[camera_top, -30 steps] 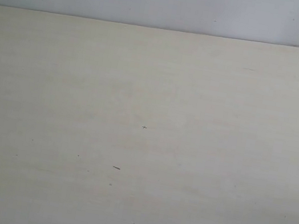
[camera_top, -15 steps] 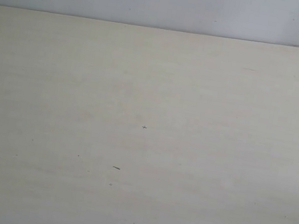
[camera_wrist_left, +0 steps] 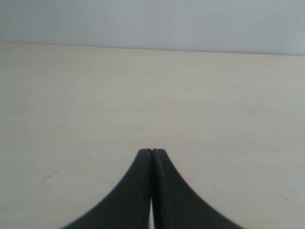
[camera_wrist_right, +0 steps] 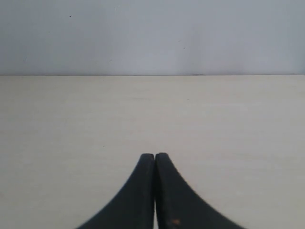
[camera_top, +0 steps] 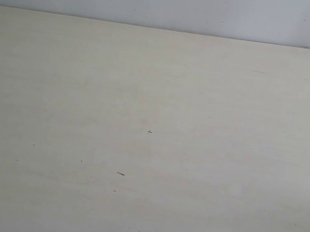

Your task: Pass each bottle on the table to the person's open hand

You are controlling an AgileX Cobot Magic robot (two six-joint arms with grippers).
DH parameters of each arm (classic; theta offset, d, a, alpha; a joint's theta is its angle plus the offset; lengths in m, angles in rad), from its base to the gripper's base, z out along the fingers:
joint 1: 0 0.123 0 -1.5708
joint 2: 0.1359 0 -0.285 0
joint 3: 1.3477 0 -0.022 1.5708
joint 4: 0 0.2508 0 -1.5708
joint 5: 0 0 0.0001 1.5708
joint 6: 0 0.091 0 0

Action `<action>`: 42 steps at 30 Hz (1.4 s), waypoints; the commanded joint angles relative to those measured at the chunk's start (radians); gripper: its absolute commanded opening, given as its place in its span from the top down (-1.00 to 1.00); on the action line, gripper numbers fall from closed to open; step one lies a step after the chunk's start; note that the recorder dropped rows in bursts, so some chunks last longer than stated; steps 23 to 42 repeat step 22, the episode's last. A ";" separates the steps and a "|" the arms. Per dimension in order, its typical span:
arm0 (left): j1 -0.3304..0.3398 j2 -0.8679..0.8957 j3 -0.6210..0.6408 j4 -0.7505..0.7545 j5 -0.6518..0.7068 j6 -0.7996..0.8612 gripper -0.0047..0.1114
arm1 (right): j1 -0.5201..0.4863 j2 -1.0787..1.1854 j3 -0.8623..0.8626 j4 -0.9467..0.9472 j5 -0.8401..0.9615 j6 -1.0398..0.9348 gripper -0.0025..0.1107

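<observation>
The left gripper and the right gripper hover above the table. Each pair of jaws is pressed tip to tip, with only a hairline seam between the black fingers and nothing caught in them. The pale cream tabletop runs beneath and ahead of both pairs of jaws to its far edge, where a plain grey-white wall rises. In the exterior view, a short dark fleck and a tiny cross-shaped mark dot the faint wood grain.
</observation>
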 commanded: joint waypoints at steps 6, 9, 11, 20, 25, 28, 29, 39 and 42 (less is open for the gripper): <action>-0.001 -0.006 0.000 0.004 -0.011 0.000 0.90 | -0.006 -0.004 0.004 -0.006 -0.001 0.000 0.96; -0.001 -0.006 0.000 0.004 -0.011 0.000 0.90 | -0.006 -0.004 0.004 -0.006 -0.001 0.000 0.96; -0.001 -0.006 0.000 0.004 -0.011 0.000 0.90 | -0.006 -0.004 0.004 -0.006 -0.001 0.000 0.96; -0.001 -0.006 0.000 0.004 -0.011 0.000 0.90 | -0.006 -0.004 0.004 -0.006 -0.001 0.000 0.96; -0.001 -0.006 0.000 0.004 -0.011 0.000 0.90 | -0.006 -0.004 0.004 -0.006 -0.001 0.000 0.96; -0.001 -0.006 0.000 0.004 -0.011 0.000 0.90 | -0.006 -0.004 0.004 -0.006 -0.001 0.000 0.96; -0.001 -0.006 0.000 0.004 -0.011 0.000 0.90 | -0.006 -0.004 0.004 -0.006 -0.001 0.000 0.96; -0.001 -0.006 0.000 0.004 -0.011 0.000 0.90 | -0.006 -0.004 0.004 -0.006 -0.001 0.000 0.96; -0.001 -0.006 0.000 0.004 -0.011 0.000 0.90 | -0.006 -0.004 0.004 -0.006 -0.001 0.000 0.96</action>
